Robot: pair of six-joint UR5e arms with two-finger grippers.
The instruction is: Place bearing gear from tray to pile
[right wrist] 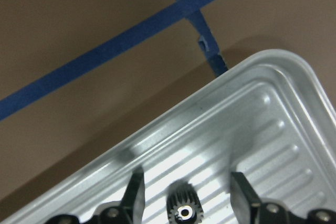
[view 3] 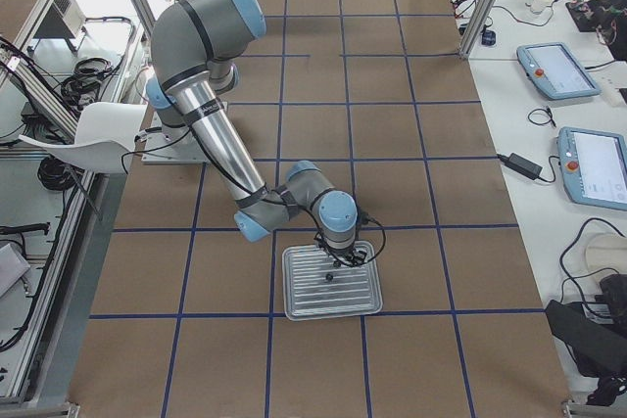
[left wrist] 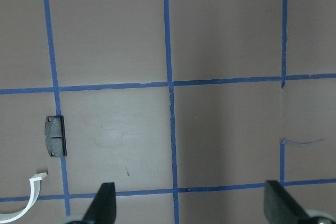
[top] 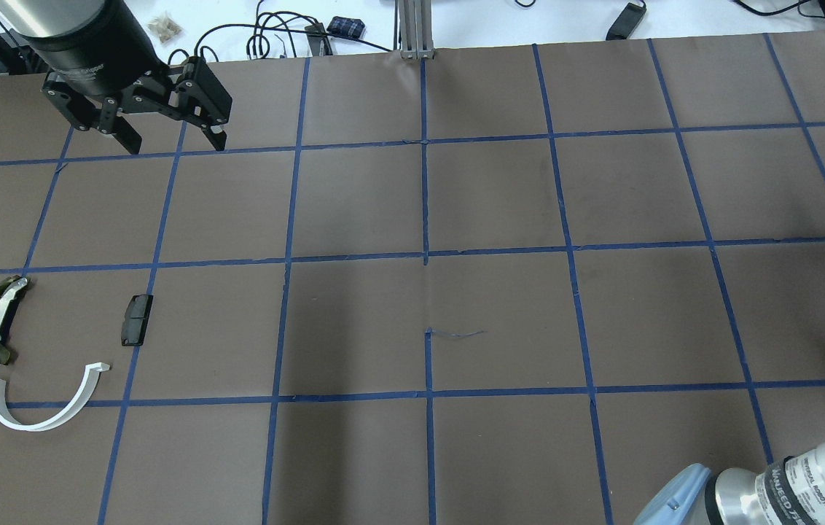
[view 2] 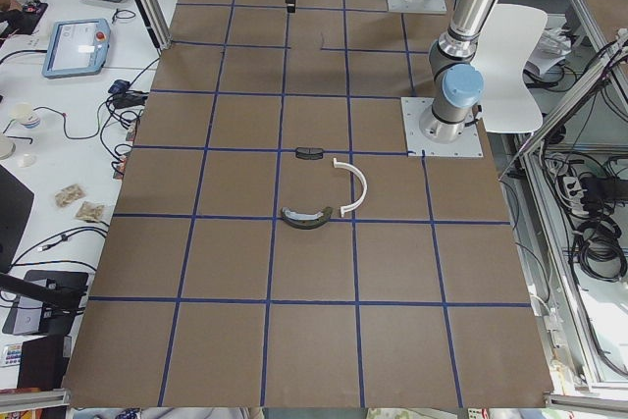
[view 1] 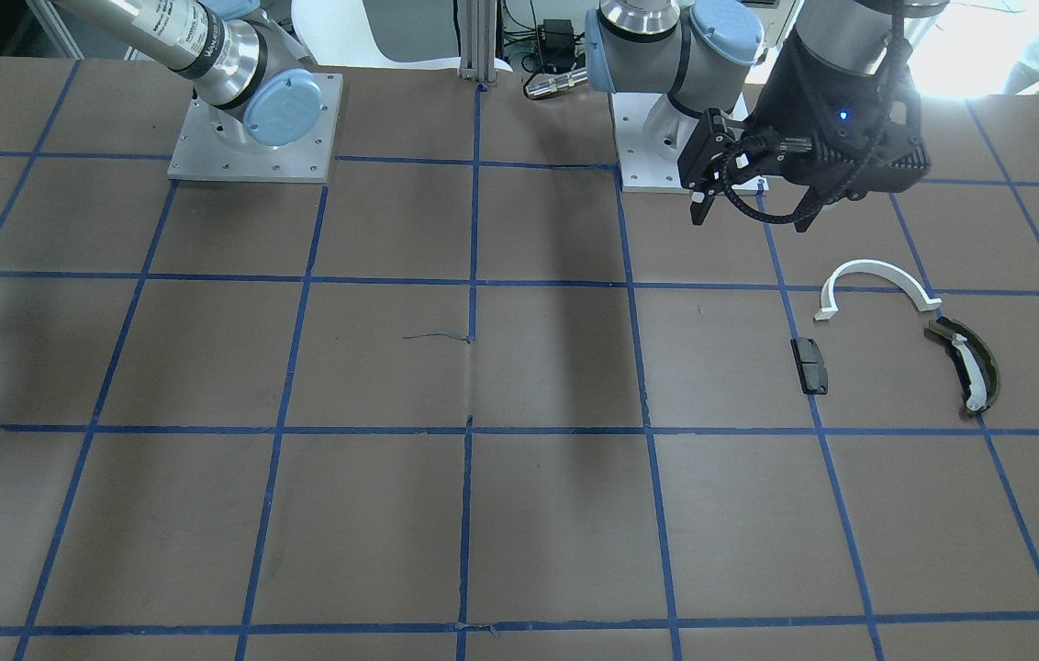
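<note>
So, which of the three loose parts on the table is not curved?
The small black rectangular block, with straight edges. The white plastic half-ring and the dark olive piece with a white strip both bend in arcs.

Brown table (top: pixel 500 197), blue tape grid (top: pixel 354 257), ribbed silver tray (right wrist: pixel 273 108), dark gear (right wrist: pixel 183 205), white arc (view 1: pixel 877 267), black block (top: pixel 136 319)

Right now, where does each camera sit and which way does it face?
Front-facing: across the table, facing the robot; left gripper, pile.
Overhead: behind the robot, looking down; same gripper, pile.
Exterior left: table's left end; left arm nearest.
Exterior right: right end; right gripper over tray.
Left wrist: looks down; fingers, black block.
Right wrist: looks down; gear in that tray.
</note>
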